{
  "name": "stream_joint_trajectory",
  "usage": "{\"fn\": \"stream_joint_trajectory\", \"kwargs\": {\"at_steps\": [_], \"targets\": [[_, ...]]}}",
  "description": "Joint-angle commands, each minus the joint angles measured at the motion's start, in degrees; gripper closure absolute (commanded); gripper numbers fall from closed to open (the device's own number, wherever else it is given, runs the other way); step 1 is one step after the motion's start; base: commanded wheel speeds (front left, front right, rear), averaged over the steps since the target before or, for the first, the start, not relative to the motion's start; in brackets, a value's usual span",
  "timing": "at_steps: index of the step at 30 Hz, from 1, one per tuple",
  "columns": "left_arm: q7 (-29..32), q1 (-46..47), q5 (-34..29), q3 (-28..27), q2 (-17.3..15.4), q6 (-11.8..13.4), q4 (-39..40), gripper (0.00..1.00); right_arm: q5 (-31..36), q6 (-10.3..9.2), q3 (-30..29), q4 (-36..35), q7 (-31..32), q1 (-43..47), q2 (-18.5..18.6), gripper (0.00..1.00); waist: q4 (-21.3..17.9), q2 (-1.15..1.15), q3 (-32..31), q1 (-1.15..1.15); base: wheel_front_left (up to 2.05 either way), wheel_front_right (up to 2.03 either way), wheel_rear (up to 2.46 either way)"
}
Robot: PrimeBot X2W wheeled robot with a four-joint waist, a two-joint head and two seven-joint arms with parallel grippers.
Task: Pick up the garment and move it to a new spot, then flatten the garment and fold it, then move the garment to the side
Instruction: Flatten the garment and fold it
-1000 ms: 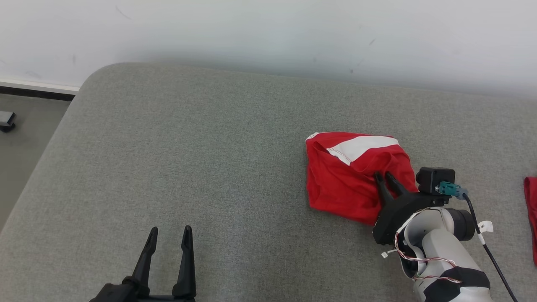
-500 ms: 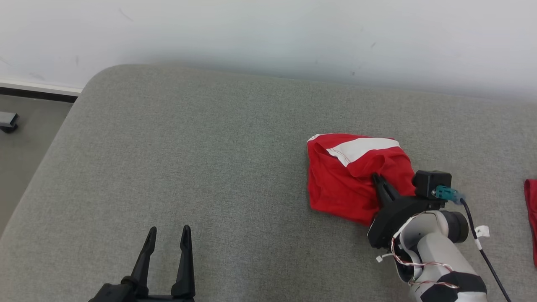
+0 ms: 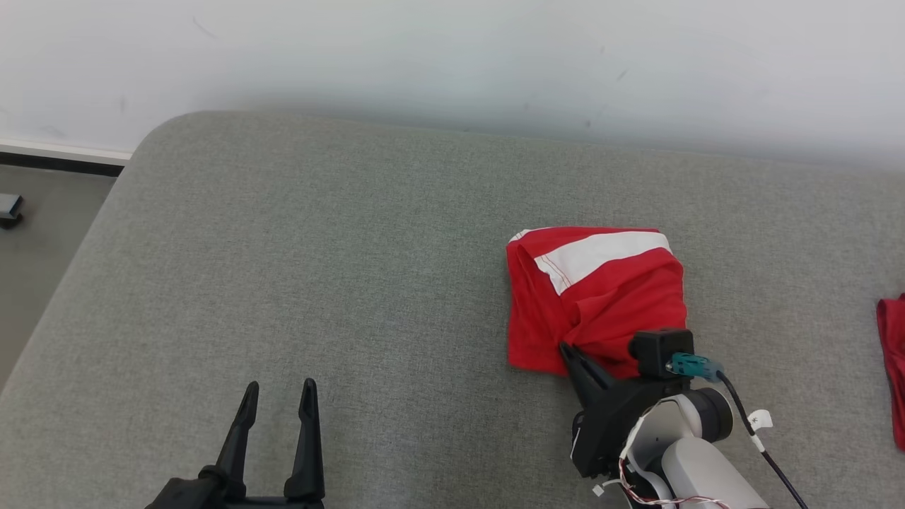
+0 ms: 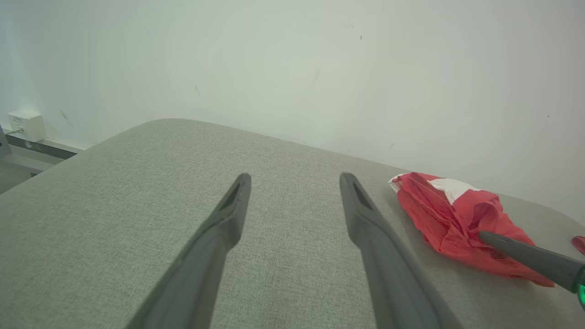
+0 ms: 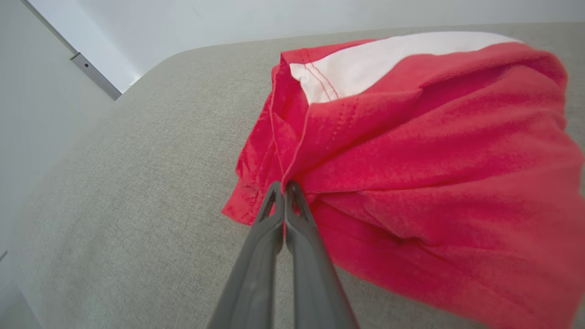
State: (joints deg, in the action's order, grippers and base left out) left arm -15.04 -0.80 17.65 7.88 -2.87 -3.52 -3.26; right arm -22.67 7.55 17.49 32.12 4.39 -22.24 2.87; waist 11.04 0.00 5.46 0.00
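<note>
The right gripper (image 5: 284, 187) has its 2 dark fingers pressed tightly together, pinching a gathered fold of the red garment (image 3: 594, 297) at its near left edge. In the right wrist view the cloth bunches into creases that run to the fingertips, and a stitched seam passes just above them. The gripper comes in low from the near side, its pale forearm (image 3: 700, 466) behind it and a black cable (image 3: 767, 456) trailing off to the right.

The garment lies crumpled in a loose heap on the right half of the grey fabric-covered worktop (image 3: 318, 268), well clear of the rounded far left corner. A white band (image 3: 601, 252) with red stitching shows across its far side. Whether the pinched edge is lifted off the worktop cannot be told.

The left gripper (image 3: 279, 389) sits at the near left, well apart from the garment, its 2 fingers spread wide with nothing between them, above bare grey fabric.

At the far right edge of the worktop lies a second piece of red cloth (image 3: 892, 367), only partly in view. A pale wall (image 3: 452, 56) rises behind the worktop, and a strip of floor (image 3: 42, 233) shows to the left.
</note>
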Motion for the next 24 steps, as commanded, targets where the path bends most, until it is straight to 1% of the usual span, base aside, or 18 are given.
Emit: {"fn": "stream_joint_trajectory", "kwargs": {"at_steps": [1,4,10,13,18,24], "targets": [[-0.16,0.46,0.32,0.00,-0.03,0.02,-0.05,0.00,0.19,-0.14,0.29,-0.42,0.38,0.47,0.04,1.00,0.13,0.00,-0.01,0.00,0.00,0.00,0.00],[-0.16,0.36,0.40,-0.15,-0.03,-0.04,-0.13,0.00,0.59,-0.14,1.56,-1.56,1.97,1.27,0.01,1.00,0.42,0.00,-0.12,0.00,0.00,0.00,0.00],[-0.16,-0.39,0.61,-0.51,-0.03,0.10,0.07,0.00,0.24,-0.14,4.30,-6.40,4.07,2.91,0.04,1.00,0.50,0.00,-0.41,0.00,0.00,0.00,0.00],[-0.16,-0.44,0.68,-0.49,-0.03,0.18,0.08,0.00,1.22,-0.14,4.03,-7.68,5.63,3.77,0.05,1.00,0.28,0.00,-0.57,0.00,0.00,0.00,0.00],[-0.16,-0.43,0.59,-0.18,-0.03,0.20,-0.08,0.00,4.09,-0.14,2.96,-6.50,8.58,4.92,0.03,1.00,-0.07,0.00,-0.83,0.00,0.00,0.00,0.00],[-0.16,-0.49,0.36,0.02,-0.03,-0.01,-0.37,0.00,6.31,-0.14,3.54,-3.03,11.17,3.04,0.03,1.00,-0.07,0.00,-1.11,0.00,0.00,0.00,0.00]]}}
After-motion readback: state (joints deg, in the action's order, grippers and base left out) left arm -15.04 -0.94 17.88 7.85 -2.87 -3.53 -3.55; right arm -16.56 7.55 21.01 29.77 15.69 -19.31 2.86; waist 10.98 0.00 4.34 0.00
